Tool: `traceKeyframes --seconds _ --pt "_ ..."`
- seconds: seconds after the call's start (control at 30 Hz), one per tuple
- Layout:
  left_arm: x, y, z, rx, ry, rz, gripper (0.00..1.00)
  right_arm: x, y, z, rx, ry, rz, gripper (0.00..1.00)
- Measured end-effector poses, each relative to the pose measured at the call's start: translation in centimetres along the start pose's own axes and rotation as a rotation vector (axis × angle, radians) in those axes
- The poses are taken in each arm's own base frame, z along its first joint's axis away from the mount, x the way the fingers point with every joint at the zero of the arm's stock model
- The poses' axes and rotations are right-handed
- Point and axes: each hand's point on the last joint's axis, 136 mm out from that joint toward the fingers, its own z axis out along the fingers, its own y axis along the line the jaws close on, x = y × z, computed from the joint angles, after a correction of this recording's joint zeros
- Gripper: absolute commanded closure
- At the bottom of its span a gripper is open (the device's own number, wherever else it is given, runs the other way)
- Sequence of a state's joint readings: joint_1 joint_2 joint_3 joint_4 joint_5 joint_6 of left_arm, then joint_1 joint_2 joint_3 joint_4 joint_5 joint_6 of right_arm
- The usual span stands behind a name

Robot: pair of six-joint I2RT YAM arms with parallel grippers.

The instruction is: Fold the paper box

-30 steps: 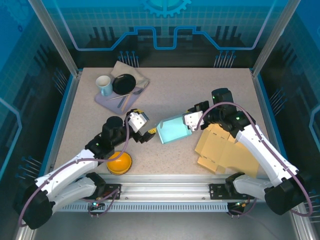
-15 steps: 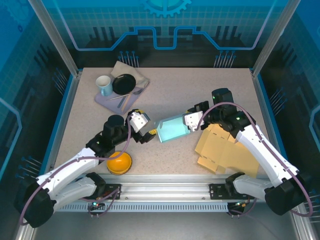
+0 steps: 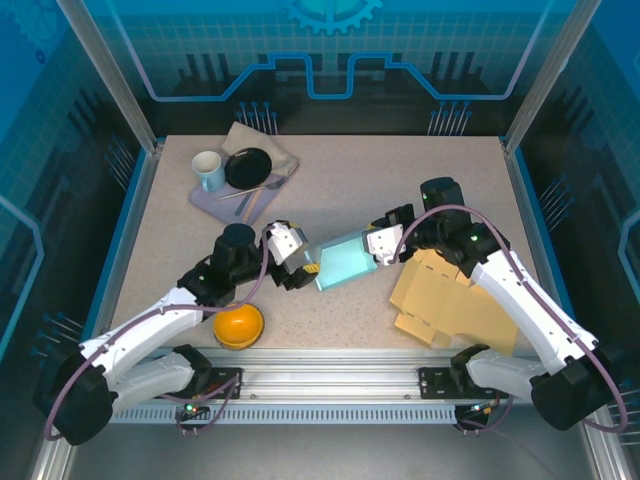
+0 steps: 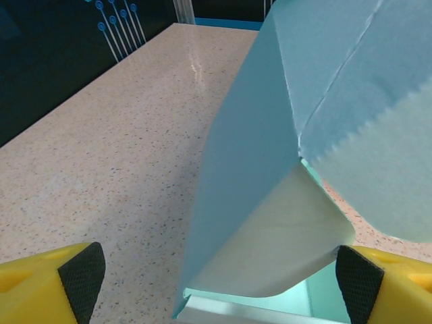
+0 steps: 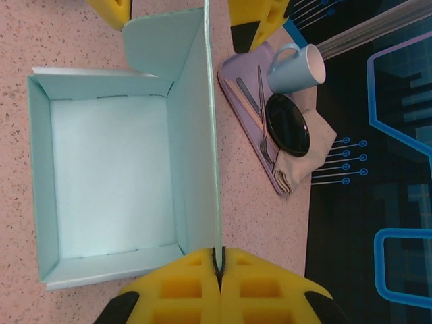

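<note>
The light blue paper box (image 3: 345, 260) lies open-topped at the table's middle. My right gripper (image 3: 378, 245) holds its right end. In the right wrist view the yellow fingers (image 5: 202, 287) of this gripper (image 5: 218, 260) are shut on the box's tall side wall (image 5: 196, 135), with the box's pale inside (image 5: 108, 175) to the left. My left gripper (image 3: 300, 262) stands open at the box's left end. In the left wrist view its black-tipped fingers (image 4: 81, 273) stand far apart on either side of a curled end flap (image 4: 270, 229). That flap touches neither pad.
Flat brown cardboard (image 3: 450, 300) lies under the right arm at the front right. An orange bowl (image 3: 238, 326) sits by the left arm near the front edge. At the back left a tray (image 3: 215, 200) carries a mug (image 3: 208, 170), a black plate (image 3: 247, 167), cutlery and a napkin.
My left gripper has moved right, up to the box's left end, and now straddles the flap. The box has shifted slightly. The right gripper keeps its hold.
</note>
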State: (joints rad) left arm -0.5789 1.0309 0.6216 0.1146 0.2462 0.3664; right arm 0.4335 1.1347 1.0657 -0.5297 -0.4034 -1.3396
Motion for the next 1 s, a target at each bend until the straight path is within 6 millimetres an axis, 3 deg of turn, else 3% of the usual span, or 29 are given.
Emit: traceKeyframes --seconds 0.2,0.4,0.67,0.87,1.0 --pt "-0.3 -0.8 0.3 0.055 0.001 -0.003 0.25 -0.6 0.1 0.0 -0.003 -0.022 -0.005 1.00" --pt "-0.7 -2.2 0.6 0.121 0.008 0.003 0.58 -1.0 -0.2 -0.2 -0.003 -0.027 -0.010 1.00" --pt "-0.4 -3.2 0.7 0.157 0.021 0.008 0.86 -0.8 -0.1 0.0 -0.028 -0.020 0.007 1.00" --pt "0.0 -3.8 0.9 0.173 0.039 0.001 0.93 -0.6 0.0 0.2 -0.041 -0.013 0.015 1.00" --pt "0.3 -4.1 1.2 0.180 0.052 -0.010 0.70 -0.7 0.0 0.2 -0.044 -0.013 0.012 1.00"
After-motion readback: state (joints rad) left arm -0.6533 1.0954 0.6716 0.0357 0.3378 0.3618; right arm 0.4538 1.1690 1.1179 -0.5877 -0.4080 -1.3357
